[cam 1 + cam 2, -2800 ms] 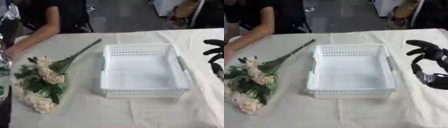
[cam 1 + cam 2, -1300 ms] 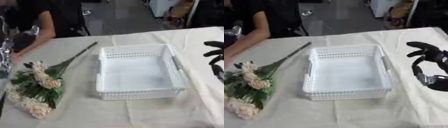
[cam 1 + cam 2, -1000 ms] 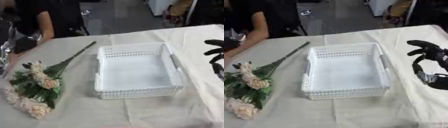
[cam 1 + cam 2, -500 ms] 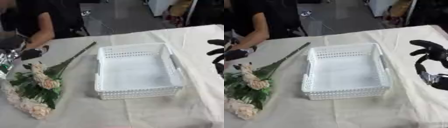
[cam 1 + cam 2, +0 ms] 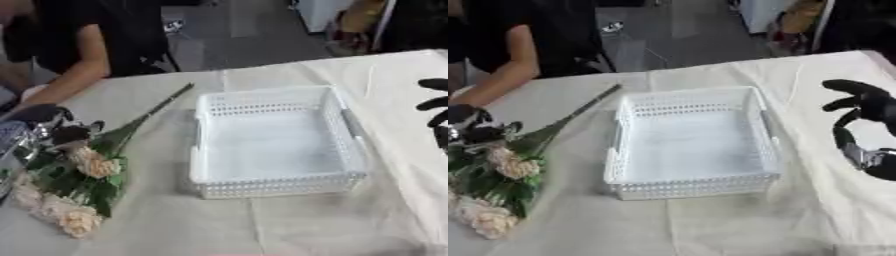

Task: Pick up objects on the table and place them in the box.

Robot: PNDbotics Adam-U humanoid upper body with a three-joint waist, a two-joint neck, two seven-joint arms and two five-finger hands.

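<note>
Reaching over cream-and-green artificial flower bouquet (image 5: 74, 187), black left hand (image 5: 48, 120), fingers unreadable; long stem risks snagging white perforated plastic box (image 5: 273, 141) rim.

Flowers (image 5: 83, 185) left of box (image 5: 273, 145); right hand (image 5: 866, 125) right of it.
</note>
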